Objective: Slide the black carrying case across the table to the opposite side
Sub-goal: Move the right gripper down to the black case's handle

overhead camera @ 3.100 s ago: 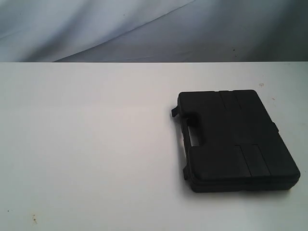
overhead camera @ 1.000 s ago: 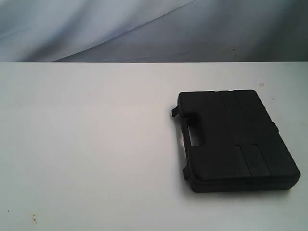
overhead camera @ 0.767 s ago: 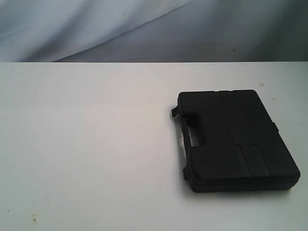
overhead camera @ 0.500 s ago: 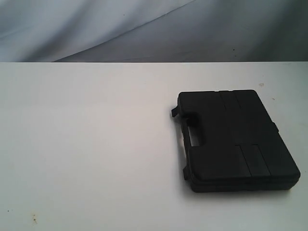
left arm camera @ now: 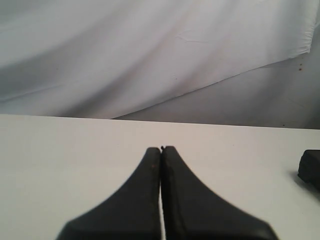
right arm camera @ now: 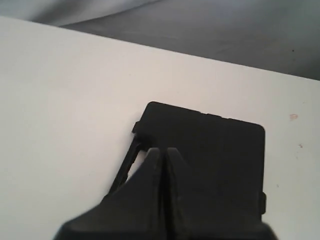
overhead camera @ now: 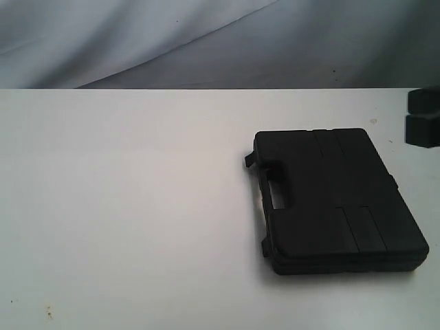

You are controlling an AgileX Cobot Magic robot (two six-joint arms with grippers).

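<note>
Starting with the wide white counter (overhead camera: 124,206): mostly bare on the handle side of the black case (overhead camera: 337,199), with far less room on the side opposite the handle (overhead camera: 278,194). Lies flat and shut on the counter, long axis running near to far, handle edge turned to the open stretch. Judged from that, asks for a push from the side opposite the handle, across the long axis. Sits nearer the right tool (right arm camera: 161,151), whose fingers are pressed together and grip nothing. Looks down on the case from that far side, tips aimed toward the handle, apparently clear of it. Stands well apart from the left tool (left arm camera: 161,149), likewise pressed together and empty. Shows whole only in the exterior view, with just two dark blocks (overhead camera: 423,117) past the case's back corner, probably the right arm. Gives the left wrist view only a corner of the case (left arm camera: 310,169).
</note>
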